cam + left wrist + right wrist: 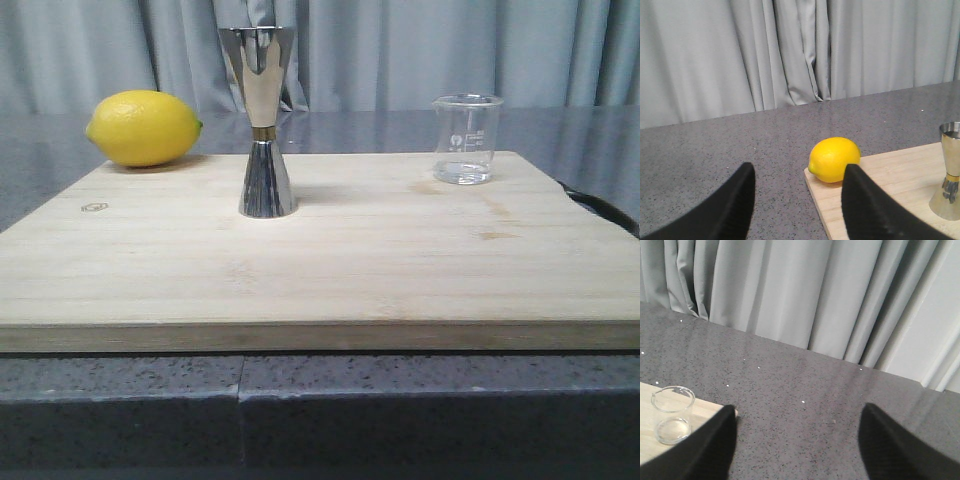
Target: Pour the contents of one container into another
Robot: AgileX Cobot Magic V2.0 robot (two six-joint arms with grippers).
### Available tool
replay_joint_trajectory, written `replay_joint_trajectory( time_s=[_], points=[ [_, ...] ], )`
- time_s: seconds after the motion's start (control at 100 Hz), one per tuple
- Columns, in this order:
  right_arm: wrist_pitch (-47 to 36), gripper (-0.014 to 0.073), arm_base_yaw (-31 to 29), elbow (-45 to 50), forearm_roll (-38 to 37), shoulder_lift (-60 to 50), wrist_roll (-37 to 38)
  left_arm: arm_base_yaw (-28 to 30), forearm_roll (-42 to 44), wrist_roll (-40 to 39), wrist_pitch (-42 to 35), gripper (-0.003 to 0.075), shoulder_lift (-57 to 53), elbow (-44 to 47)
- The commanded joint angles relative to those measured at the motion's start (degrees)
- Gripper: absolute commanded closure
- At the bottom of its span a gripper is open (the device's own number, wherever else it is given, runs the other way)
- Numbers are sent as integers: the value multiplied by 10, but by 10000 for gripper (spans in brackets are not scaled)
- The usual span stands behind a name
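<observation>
Wooden board (320, 270) sits flat on the grey speckled tabletop (320, 400). Jigger (262, 122) stands upright on the board, left of centre. Farther back, beaker (466, 138) stands upright near the board's far right corner, well apart from the jigger; looks close to empty, can't tell for sure. Lemon (144, 127) rests at the far left corner, partly over the board edge. Grey curtain (400, 50) behind everything.

Neither arm shows in the front view. Left hand (797, 200): fingers spread wide, holding nothing, lemon beyond them. Right hand (797, 440): fingers spread wide, holding nothing, beaker off to one side, not touched.
</observation>
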Motion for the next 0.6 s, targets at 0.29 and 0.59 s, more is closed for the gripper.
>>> replay_joint_trajectory(
  time_s=[0.29,0.59],
  points=[
    [40,665,0,-14,-15,0,2,0,-25,-7,-25,739,3,-16],
    [40,665,0,-14,-15,0,2,0,-25,-7,-33,739,3,-16]
  ],
)
